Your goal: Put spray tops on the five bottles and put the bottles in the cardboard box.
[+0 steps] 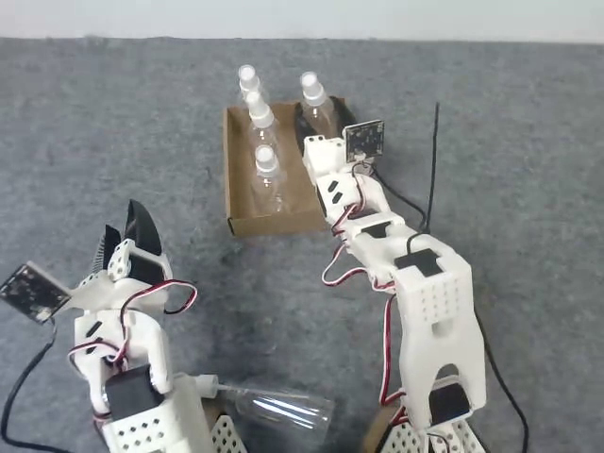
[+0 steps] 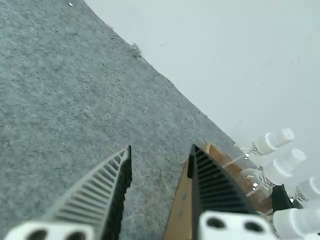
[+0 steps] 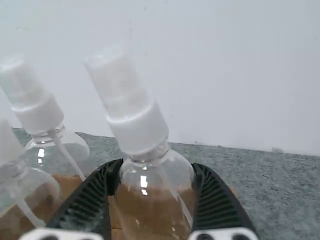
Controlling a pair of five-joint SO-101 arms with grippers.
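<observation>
grey felt (image 1: 104, 132), r jaws round bottle (image 3: 150, 200), base cut off

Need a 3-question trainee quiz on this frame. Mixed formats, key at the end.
1. How many bottles stand upright at the cardboard box?
2. True or false: the left gripper holds a bottle.
3. The fifth bottle is:
A) lying on its side on the carpet
B) standing behind the box
C) between the right gripper's jaws

Key:
1. Four.
2. False. Its jaws are open and empty.
3. A. The right gripper has its jaws around an upright one.
</observation>
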